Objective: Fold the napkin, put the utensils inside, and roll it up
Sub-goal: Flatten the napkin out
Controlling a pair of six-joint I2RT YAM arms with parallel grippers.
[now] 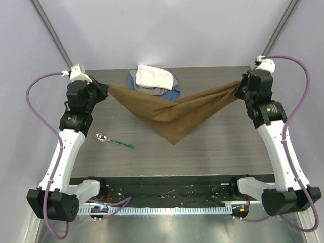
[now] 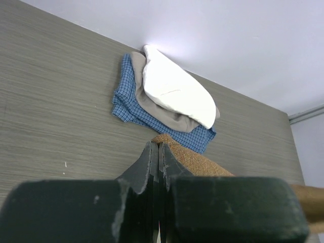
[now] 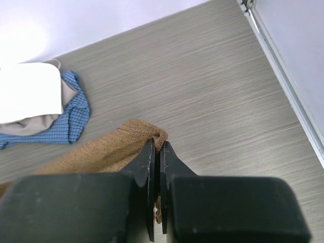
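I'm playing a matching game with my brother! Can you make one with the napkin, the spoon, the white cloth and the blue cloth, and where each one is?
1 napkin
2 spoon
3 white cloth
4 blue cloth

A on top of the other cloths
B lying flat by itself
C held up by two ends
D underneath the other cloths

Pairs: 1-C, 2-B, 3-A, 4-D
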